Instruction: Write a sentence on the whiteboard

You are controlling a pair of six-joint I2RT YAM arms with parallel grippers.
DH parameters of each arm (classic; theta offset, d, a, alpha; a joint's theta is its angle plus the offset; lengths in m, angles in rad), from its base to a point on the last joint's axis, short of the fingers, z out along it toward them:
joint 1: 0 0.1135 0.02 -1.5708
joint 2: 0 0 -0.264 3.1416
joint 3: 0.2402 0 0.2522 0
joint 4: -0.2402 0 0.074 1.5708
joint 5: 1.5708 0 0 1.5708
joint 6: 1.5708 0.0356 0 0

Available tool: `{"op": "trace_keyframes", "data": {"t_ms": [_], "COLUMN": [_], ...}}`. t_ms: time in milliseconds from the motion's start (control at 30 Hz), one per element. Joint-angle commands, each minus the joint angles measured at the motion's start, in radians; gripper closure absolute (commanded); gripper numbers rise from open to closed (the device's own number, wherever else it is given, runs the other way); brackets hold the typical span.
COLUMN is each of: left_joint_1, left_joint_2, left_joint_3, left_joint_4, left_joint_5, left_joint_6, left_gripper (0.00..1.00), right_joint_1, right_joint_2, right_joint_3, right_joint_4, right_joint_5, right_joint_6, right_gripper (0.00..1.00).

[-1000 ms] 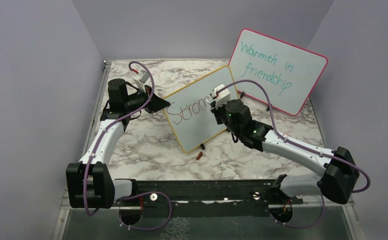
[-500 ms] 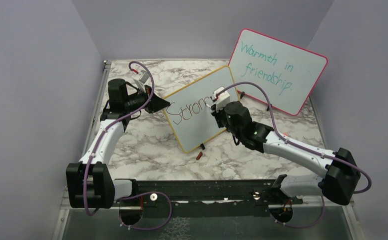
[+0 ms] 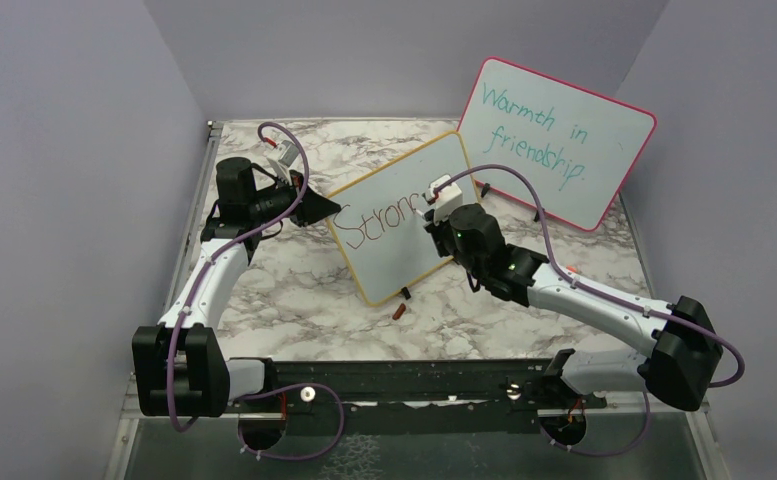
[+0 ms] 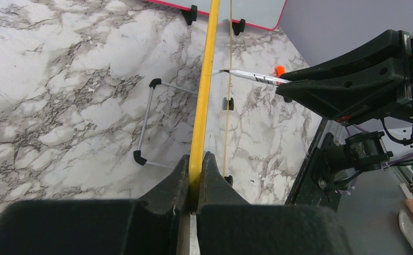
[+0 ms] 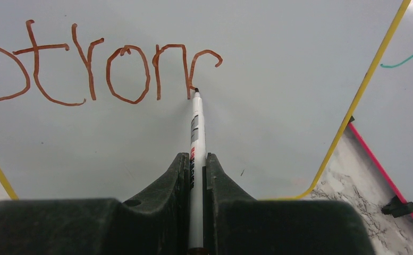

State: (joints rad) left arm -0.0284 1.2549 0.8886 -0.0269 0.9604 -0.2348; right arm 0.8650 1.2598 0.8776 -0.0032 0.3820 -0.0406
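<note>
The sentence (image 5: 98,71) is barely begun: red-brown letters run across the upper left of the right wrist view, reading "Stron" plus one fresh arch; the rest is not yet written. They sit on the whiteboard (image 3: 404,215), which stands tilted at the centre of the overhead view on the marble table (image 3: 294,290), its yellow frame angled toward the lower middle. The marker (image 5: 196,133) touches the board with its tip at the foot of the last downstroke; the right gripper (image 5: 196,159) is clamped tight on its white barrel. The left gripper (image 4: 196,159) is pinched shut on the thin yellow frame at the board's left edge, steadying it.

Risks, as I judge them: the hold on that narrow frame is slight, so pen pressure could twist or tip the board and bend the stroke; the barrel could slide or turn in the jaws and lift the tip; the wrist could drag over wet ink. A small red-brown piece (image 3: 398,312), perhaps the cap, lies by the board's foot; the pink-framed board (image 3: 564,140) stands just behind, upper right.
</note>
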Motion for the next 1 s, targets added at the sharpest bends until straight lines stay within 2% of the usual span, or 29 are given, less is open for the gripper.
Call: {"op": "trace_keyframes", "data": {"t_ms": [0, 967], "left_joint_1": [-0.01, -0.01], "left_joint_2": [0.029, 0.035], "left_joint_3": [-0.017, -0.014], "left_joint_4": [-0.072, -0.072], "left_joint_5": [-0.124, -0.118], "left_joint_6": [0.119, 0.12], "left_gripper": [1.0, 1.0], "right_joint_1": [-0.002, -0.02], "right_joint_2": [0.006, 0.045], "right_joint_3": [-0.019, 0.032], "right_joint_4": [-0.041, 0.127], "right_joint_5": [0.047, 0.066], "right_joint_6": [0.012, -0.037], "right_gripper": [0.99, 0.99]}}
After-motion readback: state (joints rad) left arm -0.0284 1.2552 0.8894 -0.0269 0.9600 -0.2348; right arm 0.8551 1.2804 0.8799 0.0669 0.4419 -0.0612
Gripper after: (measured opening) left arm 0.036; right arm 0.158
